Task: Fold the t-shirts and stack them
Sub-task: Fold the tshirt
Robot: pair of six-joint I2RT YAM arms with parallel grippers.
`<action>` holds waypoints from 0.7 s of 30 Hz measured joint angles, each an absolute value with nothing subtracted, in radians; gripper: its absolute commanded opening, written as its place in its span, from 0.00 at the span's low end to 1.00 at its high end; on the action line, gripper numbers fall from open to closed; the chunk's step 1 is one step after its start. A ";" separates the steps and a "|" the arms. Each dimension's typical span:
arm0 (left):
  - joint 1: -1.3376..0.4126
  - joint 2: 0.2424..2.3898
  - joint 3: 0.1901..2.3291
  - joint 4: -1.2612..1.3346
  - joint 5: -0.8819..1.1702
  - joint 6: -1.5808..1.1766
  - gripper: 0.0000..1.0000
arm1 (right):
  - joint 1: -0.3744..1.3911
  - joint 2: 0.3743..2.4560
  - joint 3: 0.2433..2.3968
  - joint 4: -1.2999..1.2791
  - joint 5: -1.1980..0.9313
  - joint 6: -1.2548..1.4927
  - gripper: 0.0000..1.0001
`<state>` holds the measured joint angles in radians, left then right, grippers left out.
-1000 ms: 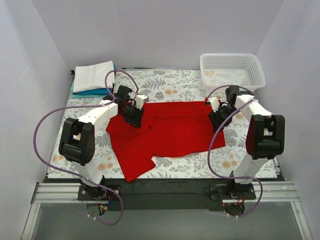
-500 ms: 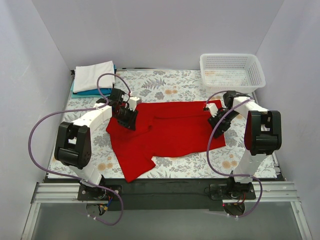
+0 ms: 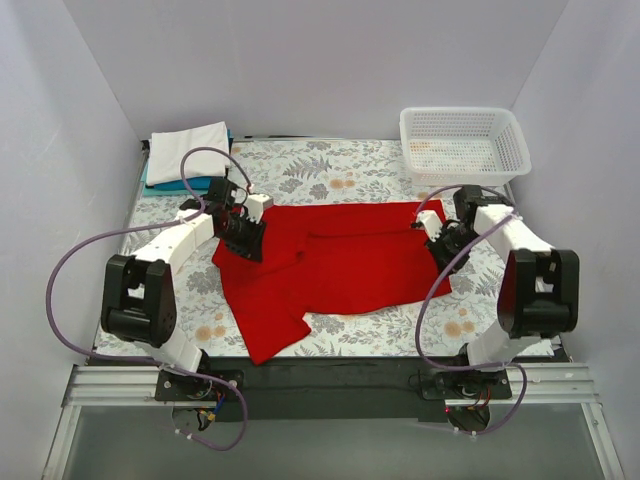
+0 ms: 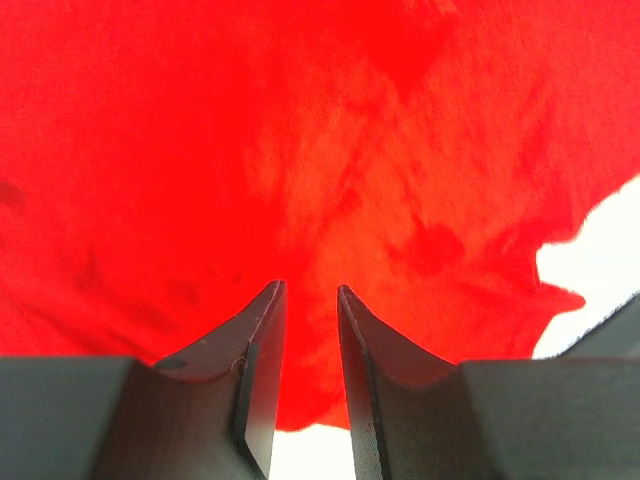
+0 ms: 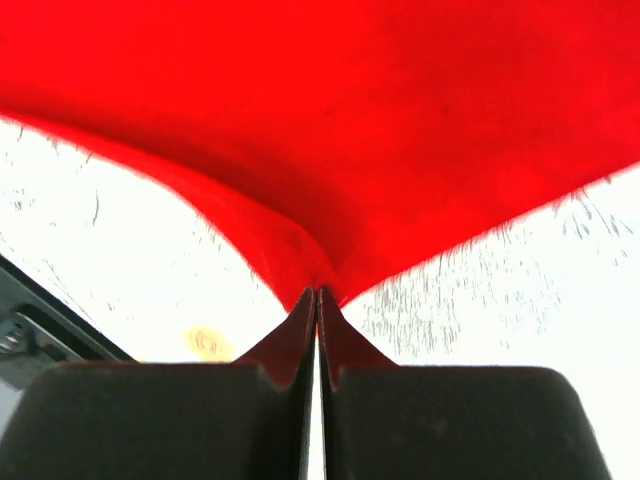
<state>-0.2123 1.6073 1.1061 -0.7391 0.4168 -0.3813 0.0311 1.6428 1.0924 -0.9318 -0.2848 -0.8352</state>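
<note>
A red t-shirt (image 3: 350,260) lies spread and rumpled on the flowered table (image 3: 340,175), one sleeve trailing toward the front edge. My left gripper (image 3: 243,238) is at its left side; in the left wrist view its jaws (image 4: 310,288) stand narrowly apart with the red cloth (image 4: 320,150) beyond them. At the shirt's right edge, my right gripper (image 3: 440,240) is shut: the right wrist view shows the fingertips (image 5: 318,290) pinching a corner of the red fabric (image 5: 330,120), which is drawn taut from them.
A folded white shirt (image 3: 187,152) rests on a folded teal one (image 3: 180,184) at the back left corner. At the back right stands a white mesh basket (image 3: 518,140). Grey walls close in the table on three sides.
The right gripper moved to the shirt's right edge and closed on it. The left gripper shifted left.
</note>
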 measured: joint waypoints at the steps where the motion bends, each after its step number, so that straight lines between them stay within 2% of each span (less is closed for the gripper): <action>1: -0.207 1.589 1.097 -0.751 0.424 -0.372 0.26 | 0.031 1.595 1.076 -0.941 -0.279 -0.846 0.01; 3: -0.197 1.554 1.079 -0.775 0.436 -0.351 0.26 | 0.031 1.500 1.031 -0.950 -0.263 -0.870 0.01; 5: -0.187 1.510 1.061 -0.803 0.447 -0.327 0.26 | 0.031 1.428 0.979 -0.963 -0.242 -0.891 0.14; 6: -0.185 1.489 1.053 -0.817 0.454 -0.315 0.27 | 0.031 1.400 0.948 -0.966 -0.229 -0.898 0.25; 8: -0.183 1.451 1.040 -0.844 0.466 -0.290 0.27 | 0.031 1.367 0.887 -0.978 -0.192 -0.921 0.37; 9: -0.183 1.435 1.033 -0.859 0.471 -0.276 0.29 | 0.031 1.358 0.861 -0.986 -0.171 -0.930 0.46; 11: -0.183 1.407 1.019 -0.895 0.485 -0.243 0.30 | 0.028 1.339 0.826 -0.999 -0.130 -0.949 0.49; 15: -0.182 1.352 0.988 -0.980 0.510 -0.154 0.34 | 0.023 1.269 0.819 -1.008 -0.080 -0.971 0.69; 18: -0.182 1.308 0.950 -1.028 0.516 -0.088 0.39 | 0.025 1.226 0.833 -1.011 -0.087 -0.976 0.69; 21: -0.192 1.283 0.896 -1.064 0.506 -0.013 0.42 | 0.056 1.237 0.836 -1.007 -0.096 -0.969 0.61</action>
<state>-0.1917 1.2827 0.8955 -1.0637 0.5064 -0.0132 0.0559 1.2373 0.8360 -1.0069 -0.0959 -0.9688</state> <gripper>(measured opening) 0.409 0.660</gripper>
